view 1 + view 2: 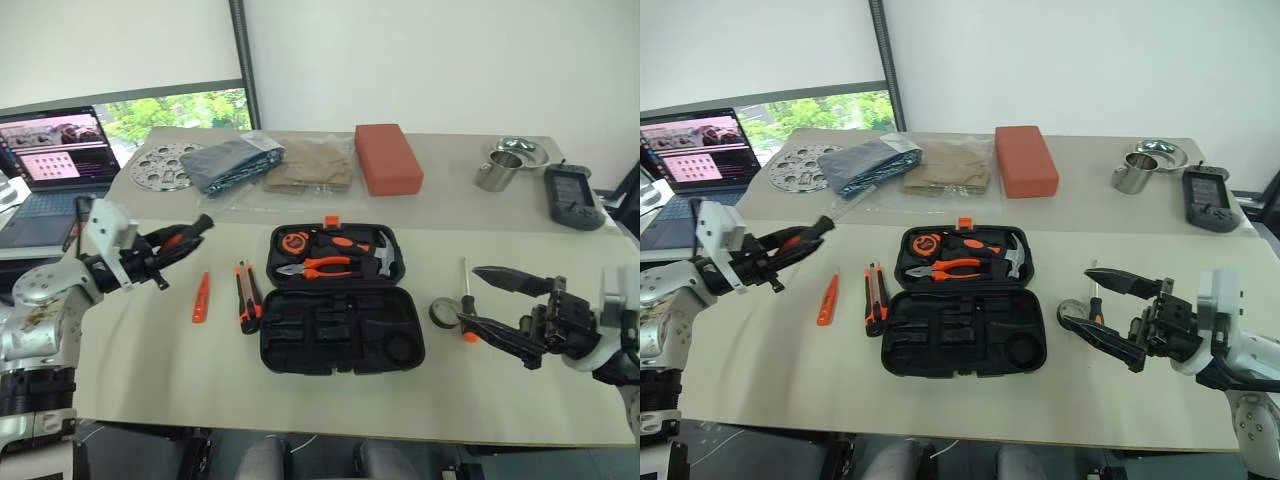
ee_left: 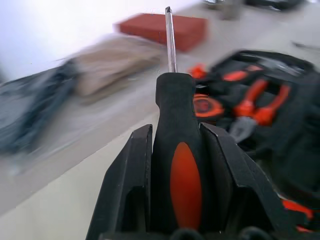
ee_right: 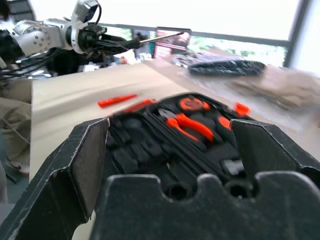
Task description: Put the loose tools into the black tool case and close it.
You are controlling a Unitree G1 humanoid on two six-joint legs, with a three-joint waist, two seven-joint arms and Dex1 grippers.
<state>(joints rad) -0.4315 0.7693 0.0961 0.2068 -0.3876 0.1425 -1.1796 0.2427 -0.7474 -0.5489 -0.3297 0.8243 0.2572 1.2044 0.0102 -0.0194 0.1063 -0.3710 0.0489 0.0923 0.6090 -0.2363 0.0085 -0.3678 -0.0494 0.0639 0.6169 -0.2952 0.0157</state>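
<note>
While the head views are showing the black tool case lying open mid-tabletop, the left gripper is hovering off its left side, and the right gripper is standing wide apart by the right edge. Up close, the left wrist view is showing the jaws clamping a long screwdriver by its handle; that long shaft could be snagging the case rim and twisting loose.

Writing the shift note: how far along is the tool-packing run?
Early. Done: none of the loose tools is in the open black tool case yet. In hand: left gripper is shut on a long screwdriver, lifted off the table. Left: small orange screwdriver, utility knife, tape roll and second long screwdriver on the table; right gripper open; case unclosed.
</note>
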